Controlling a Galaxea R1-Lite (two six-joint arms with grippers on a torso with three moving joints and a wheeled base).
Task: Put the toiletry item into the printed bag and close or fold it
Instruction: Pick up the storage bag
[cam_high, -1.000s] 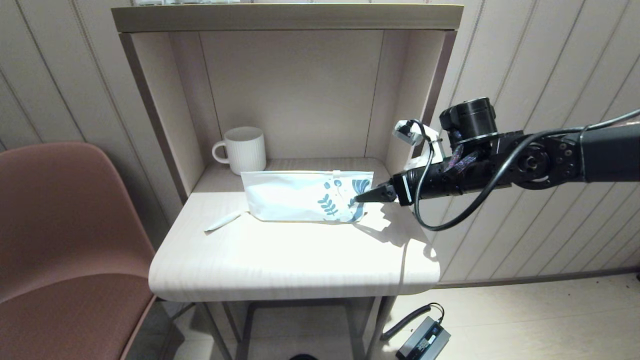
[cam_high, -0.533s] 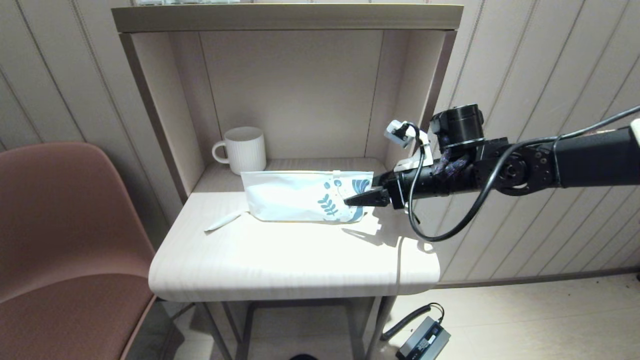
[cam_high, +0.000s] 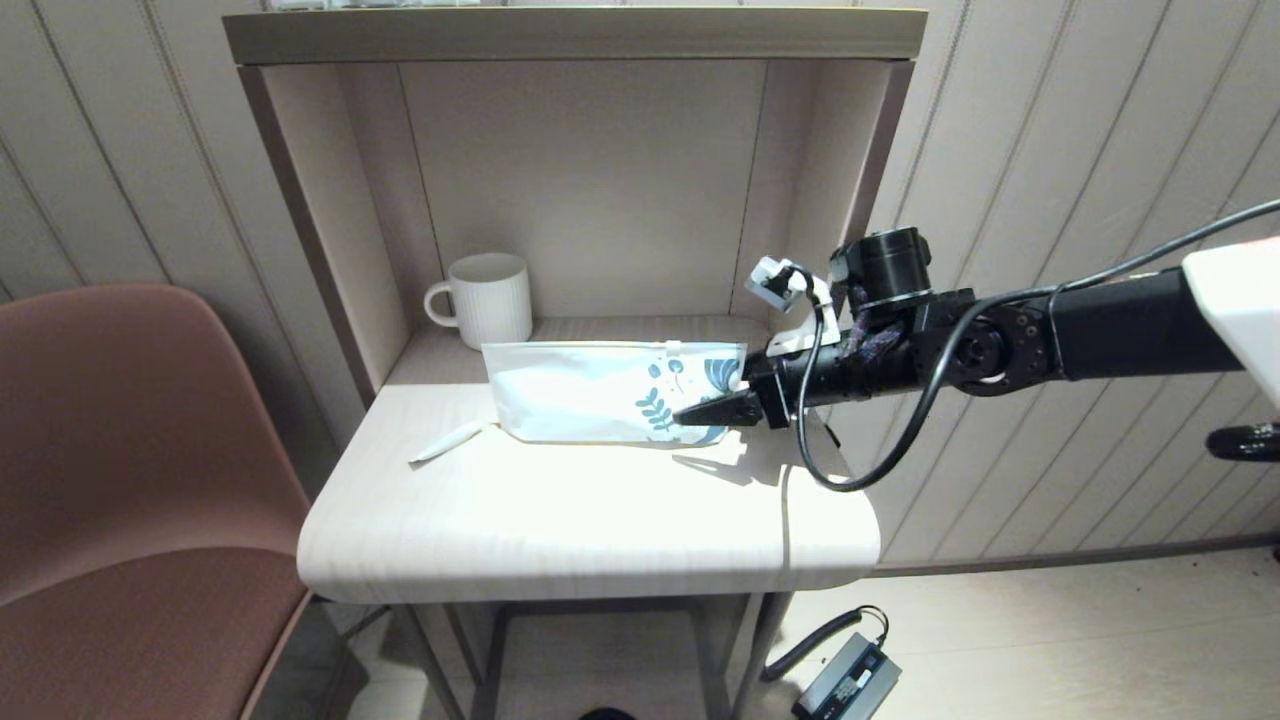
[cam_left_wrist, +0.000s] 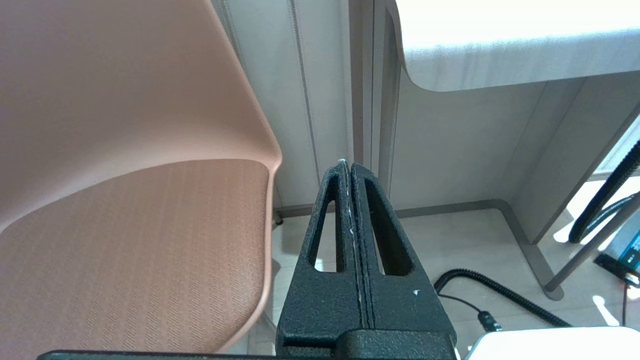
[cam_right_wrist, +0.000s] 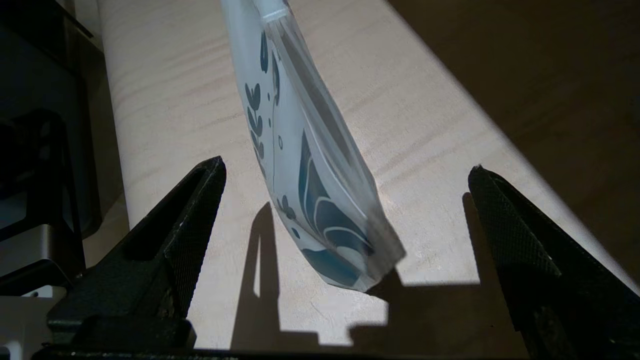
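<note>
The printed bag stands on its long edge across the back of the small table, its teal leaf print at the right end. The slim white toiletry item lies on the table just off the bag's left end. My right gripper is open at the printed end. In the right wrist view the bag reaches in between the spread fingers of the right gripper, touching neither. My left gripper is shut on nothing, parked low beside the chair and out of the head view.
A white ribbed mug stands at the back left of the alcove, whose side walls close in the rear of the table. A pink chair stands at the left. A black box with a cable lies on the floor.
My right arm has moved left and slightly down, bringing the open fingers farther in along the bag's printed end. Bag and toiletry item have not moved.
</note>
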